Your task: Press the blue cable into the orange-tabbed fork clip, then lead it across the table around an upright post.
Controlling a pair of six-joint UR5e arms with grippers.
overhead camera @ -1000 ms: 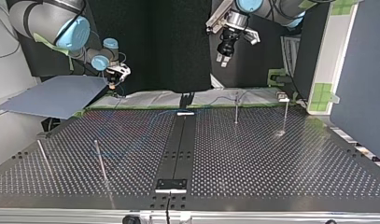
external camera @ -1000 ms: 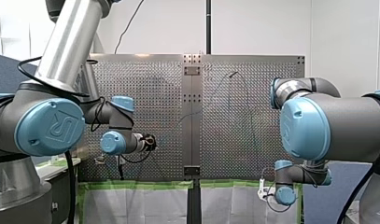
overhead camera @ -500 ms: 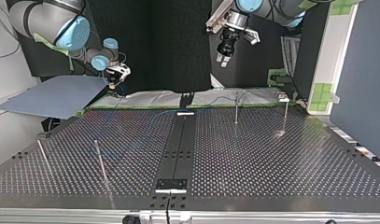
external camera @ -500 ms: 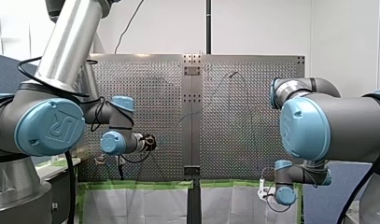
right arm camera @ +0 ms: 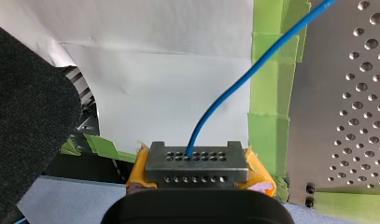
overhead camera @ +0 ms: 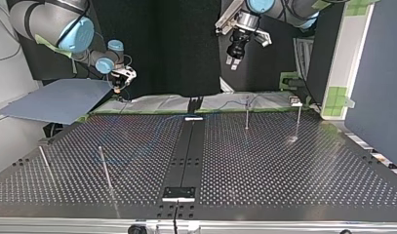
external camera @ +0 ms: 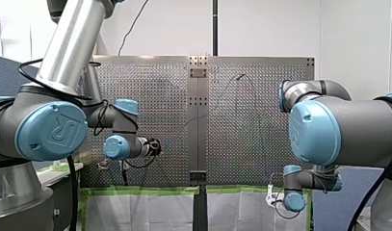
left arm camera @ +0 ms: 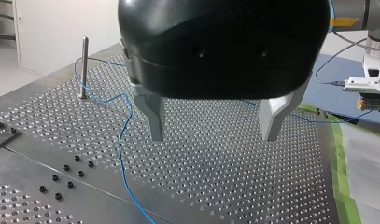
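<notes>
Blue cable (right arm camera: 253,70) gripped in my right tool (right arm camera: 197,161), fingers closed on it; right wrist view shows this. Cable curves away from tool, slanting over green tape (right arm camera: 268,130) toward table (right arm camera: 337,140). Left wrist view: my left tool (left arm camera: 213,135) wide open above table, slack cable passing near upright post (left arm camera: 84,65). I see nothing moved since earlier frames.

Bright, even light puts soft glare on the perforated table (overhead camera: 293,161); the backdrop (overhead camera: 181,48) behind is dark.
</notes>
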